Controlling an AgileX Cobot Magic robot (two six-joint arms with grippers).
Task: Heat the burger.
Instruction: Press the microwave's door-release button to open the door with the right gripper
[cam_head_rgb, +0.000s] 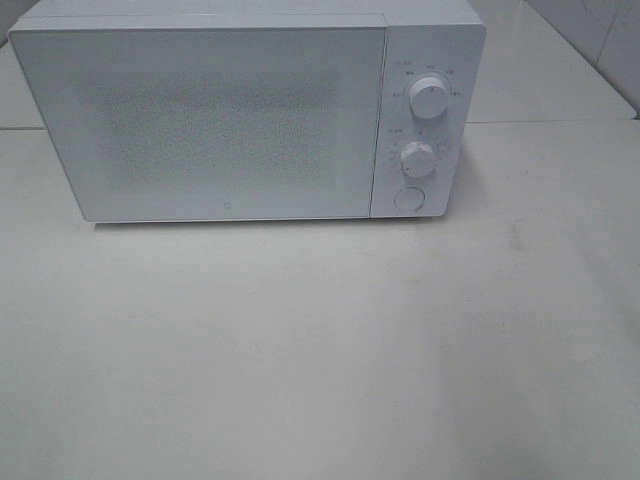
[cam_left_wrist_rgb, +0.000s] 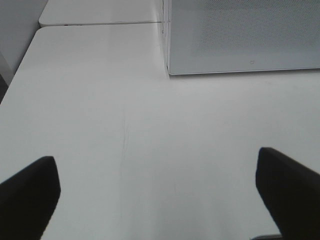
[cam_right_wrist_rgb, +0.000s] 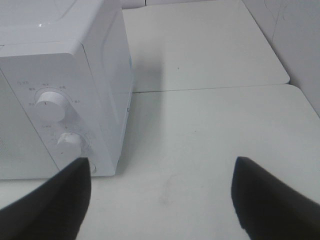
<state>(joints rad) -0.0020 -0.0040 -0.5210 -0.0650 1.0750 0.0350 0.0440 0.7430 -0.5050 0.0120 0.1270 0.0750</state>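
Burger: not visible in any view. It is not on the stretch of table (cam_head_rgb: 320, 350) shown in front of the microwave (cam_head_rgb: 230, 120), and I cannot tell whether it sits behind the microwave's door.
Door (cam_head_rgb: 215, 120): flush with the microwave's front and closed; its speckled panel hides the inside.
Controls: to the right of the door, an upper knob (cam_head_rgb: 428, 96), a lower knob (cam_head_rgb: 417, 158) beneath it and a round button (cam_head_rgb: 408, 198) at the foot of the panel.
My left gripper (cam_left_wrist_rgb: 156, 160): in front of the microwave's door end, over the table; fingers spread wide with nothing between them.
My right gripper (cam_right_wrist_rgb: 162, 166): at the microwave's control end, well away from the lower knob; fingers likewise spread and holding nothing.
Step in hand (judgement): either the start, before the door is opened, or the setting of the heat with the burger already shut inside. The views do not settle which.
Next move (judgement): my right gripper is the better placed. It would have to close in squarely on the round button to release the door, or narrow its fingers around a knob and turn it without nudging the microwave.
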